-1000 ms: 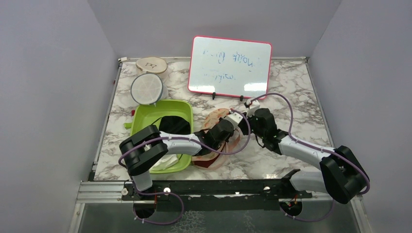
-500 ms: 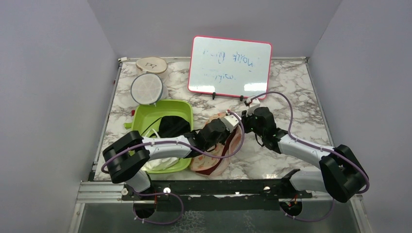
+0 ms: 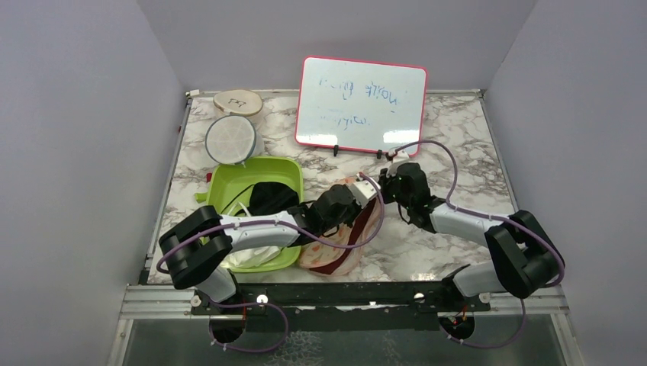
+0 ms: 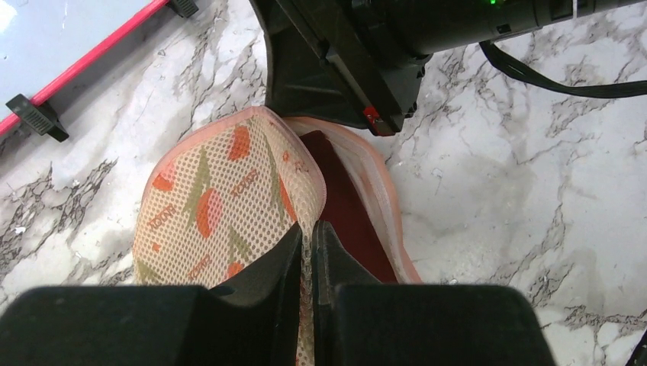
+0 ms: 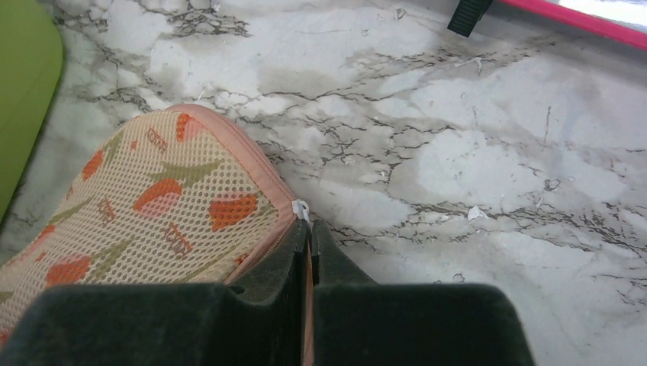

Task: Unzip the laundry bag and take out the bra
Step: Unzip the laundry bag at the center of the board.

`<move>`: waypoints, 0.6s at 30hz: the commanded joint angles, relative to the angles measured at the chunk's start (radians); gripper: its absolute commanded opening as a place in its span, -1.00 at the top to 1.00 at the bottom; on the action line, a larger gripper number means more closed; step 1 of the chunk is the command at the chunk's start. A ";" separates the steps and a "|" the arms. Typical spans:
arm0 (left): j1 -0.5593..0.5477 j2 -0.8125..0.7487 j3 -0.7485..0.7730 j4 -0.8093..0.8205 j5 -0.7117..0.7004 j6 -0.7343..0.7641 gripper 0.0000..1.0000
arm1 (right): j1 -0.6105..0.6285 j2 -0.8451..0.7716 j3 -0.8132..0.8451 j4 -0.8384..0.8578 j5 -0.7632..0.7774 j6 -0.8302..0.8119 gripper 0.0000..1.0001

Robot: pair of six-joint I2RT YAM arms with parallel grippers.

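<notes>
The peach-beige laundry bag (image 3: 336, 248) with orange and green leaf prints lies mid-table, to the right of the green tub. It gapes open along its right side. The dark maroon bra (image 4: 345, 210) shows inside the gap. My left gripper (image 4: 307, 230) is shut on the edge of the bag's upper mesh flap (image 4: 217, 198) and holds it up. My right gripper (image 5: 310, 229) is shut on the bag's pink zipper edge (image 5: 263, 179) at its far end, by the white zipper pull (image 5: 301, 207). Both grippers (image 3: 358, 197) (image 3: 386, 189) are close together at the bag's far end.
A green tub (image 3: 229, 179) at the left holds a black garment (image 3: 271, 194) and white cloth (image 3: 252, 255). A round white mesh disc (image 3: 231, 137) and a beige disc (image 3: 238, 101) lie behind it. A red-framed whiteboard (image 3: 360, 103) stands at the back.
The left arm has lifted the bag's upper flap, widening the opening. The right gripper has shifted slightly farther back along the zipper edge.
</notes>
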 commanded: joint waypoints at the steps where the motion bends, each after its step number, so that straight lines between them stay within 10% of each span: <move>1: -0.012 -0.001 0.057 -0.010 0.053 0.003 1.00 | -0.072 -0.013 -0.002 0.064 0.105 0.048 0.99; 18: 0.044 0.043 0.146 -0.092 0.112 -0.051 1.00 | -0.133 -0.223 -0.086 -0.068 0.087 0.134 0.99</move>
